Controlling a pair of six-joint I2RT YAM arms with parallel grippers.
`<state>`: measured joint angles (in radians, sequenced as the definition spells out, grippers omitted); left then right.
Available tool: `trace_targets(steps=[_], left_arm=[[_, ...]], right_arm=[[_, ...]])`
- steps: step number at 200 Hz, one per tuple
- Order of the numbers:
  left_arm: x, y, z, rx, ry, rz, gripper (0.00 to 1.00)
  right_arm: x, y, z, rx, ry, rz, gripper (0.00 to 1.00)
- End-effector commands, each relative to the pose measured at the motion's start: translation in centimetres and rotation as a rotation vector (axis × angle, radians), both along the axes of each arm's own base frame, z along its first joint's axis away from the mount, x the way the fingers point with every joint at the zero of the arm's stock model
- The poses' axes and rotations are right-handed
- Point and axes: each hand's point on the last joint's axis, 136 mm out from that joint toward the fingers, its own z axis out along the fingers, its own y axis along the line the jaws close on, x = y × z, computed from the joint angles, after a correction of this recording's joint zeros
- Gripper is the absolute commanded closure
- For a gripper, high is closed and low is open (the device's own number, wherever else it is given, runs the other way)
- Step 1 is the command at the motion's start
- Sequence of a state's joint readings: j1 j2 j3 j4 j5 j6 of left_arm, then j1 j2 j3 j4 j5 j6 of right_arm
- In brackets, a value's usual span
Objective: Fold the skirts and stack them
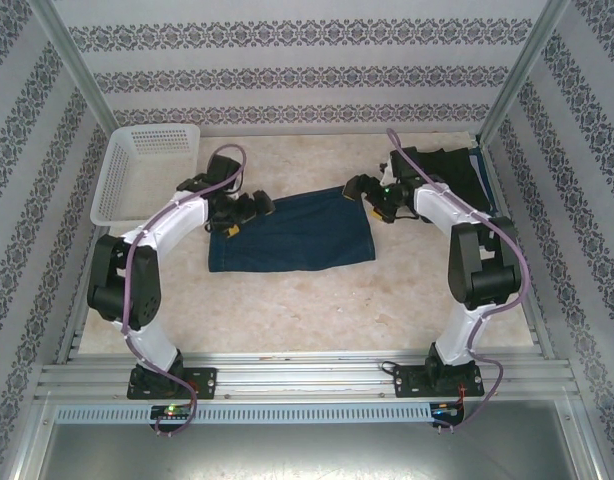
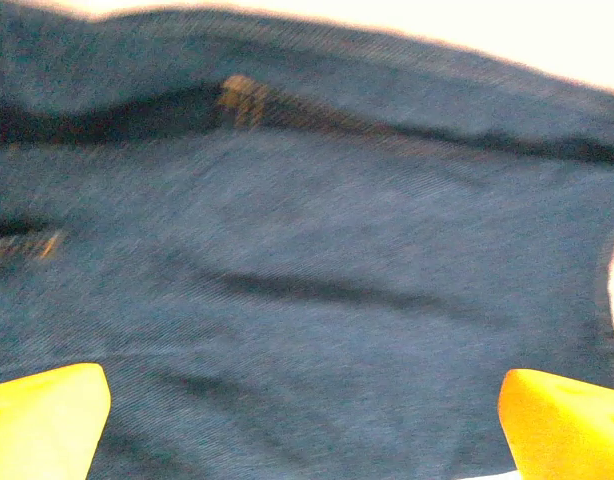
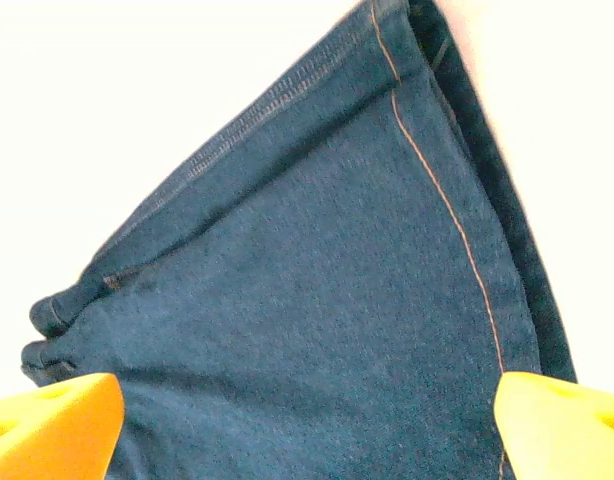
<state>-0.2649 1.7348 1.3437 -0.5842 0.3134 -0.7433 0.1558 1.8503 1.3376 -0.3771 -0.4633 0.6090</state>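
A dark blue denim skirt [image 1: 292, 232] lies spread flat in the middle of the table. My left gripper [image 1: 243, 214] hangs over its left upper corner. In the left wrist view the denim [image 2: 307, 250] spans the frame between the two yellow fingertips [image 2: 42, 420], and the gripper [image 2: 307, 430] is open. My right gripper [image 1: 373, 200] is over the skirt's right upper corner. There the denim [image 3: 327, 300] with its orange seam lies under the open right gripper [image 3: 307, 430]. Neither gripper grips the cloth. More skirts [image 1: 442, 168], mostly black, lie piled at the back right.
A white lattice basket [image 1: 147, 172] stands at the back left, just behind the left arm. Metal frame posts and patterned walls enclose the table. Bare tabletop [image 1: 307, 310] stretches between the skirt and the arm bases.
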Motion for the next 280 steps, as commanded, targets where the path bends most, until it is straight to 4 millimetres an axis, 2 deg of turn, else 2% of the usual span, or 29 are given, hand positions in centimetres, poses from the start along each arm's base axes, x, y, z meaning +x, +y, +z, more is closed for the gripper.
trace_targets(steps=[1, 9, 20, 41, 75, 99, 121, 151, 184, 196, 203, 216, 238, 249, 266, 271, 280], left_arm=[[0.7, -0.4, 0.0, 0.025, 0.001, -0.021, 0.0], [1.2, -0.3, -0.1, 0.039, -0.007, -0.018, 0.0], [1.9, -0.4, -0.2, 0.049, -0.012, -0.037, 0.0], [2.8, -2.1, -0.1, 0.043, -0.016, -0.163, 0.0], [3.8, -4.3, -0.2, 0.244, -0.139, -0.502, 0.0], [4.2, -6.3, -0.6, 0.322, -0.241, -0.789, 0.0], [4.6, -7.4, -2.2, 0.327, -0.268, -0.964, 0.02], [4.8, -8.3, -4.8, 0.31, -0.229, -1.134, 0.17], [5.2, -8.9, -7.0, 0.344, -0.268, -1.276, 0.19], [5.5, -9.1, -7.5, 0.359, -0.283, -1.297, 0.31], [5.9, -9.0, -7.8, 0.379, -0.287, -1.295, 0.33], [6.6, -8.9, -8.2, 0.407, -0.296, -1.285, 0.49], [7.0, -9.2, -7.6, 0.402, -0.311, -1.269, 0.68], [6.9, -9.4, -7.0, 0.384, -0.318, -1.264, 0.78], [6.7, -9.3, -6.3, 0.387, -0.323, -1.257, 0.96], [6.6, -9.2, -6.0, 0.386, -0.324, -1.254, 1.0], [6.4, -9.2, -5.1, 0.383, -0.328, -1.245, 1.0]], right_arm=[[1.7, -1.6, -1.0, -0.212, -0.058, 0.083, 0.15], [2.4, -2.0, -1.6, -0.254, -0.065, 0.118, 0.22], [3.1, -2.0, -2.4, -0.25, -0.052, 0.166, 0.25], [4.0, -1.5, -3.7, -0.251, -0.024, 0.26, 0.3], [5.8, -0.6, -4.7, -0.249, -0.032, 0.33, 0.38], [6.0, 0.4, -5.1, -0.198, -0.029, 0.358, 0.47], [6.1, 0.2, -5.8, -0.207, -0.019, 0.347, 0.48], [5.9, 0.3, -6.4, -0.18, -0.011, 0.345, 0.51], [5.7, 0.4, -6.6, -0.168, -0.005, 0.35, 0.58], [5.7, 0.4, -6.6, -0.169, -0.007, 0.351, 0.62], [5.6, 0.4, -6.6, -0.169, -0.007, 0.349, 0.66], [5.6, 0.3, -6.7, -0.175, -0.008, 0.344, 0.76], [5.6, 0.1, -6.2, -0.178, -0.031, 0.329, 0.9], [5.6, 0.0, -5.7, -0.176, -0.05, 0.318, 1.0], [5.8, -0.5, -4.6, -0.176, -0.085, 0.294, 1.0], [5.8, -0.7, -4.0, -0.175, -0.099, 0.287, 1.0], [5.8, -1.2, -2.9, -0.173, -0.123, 0.271, 1.0]])
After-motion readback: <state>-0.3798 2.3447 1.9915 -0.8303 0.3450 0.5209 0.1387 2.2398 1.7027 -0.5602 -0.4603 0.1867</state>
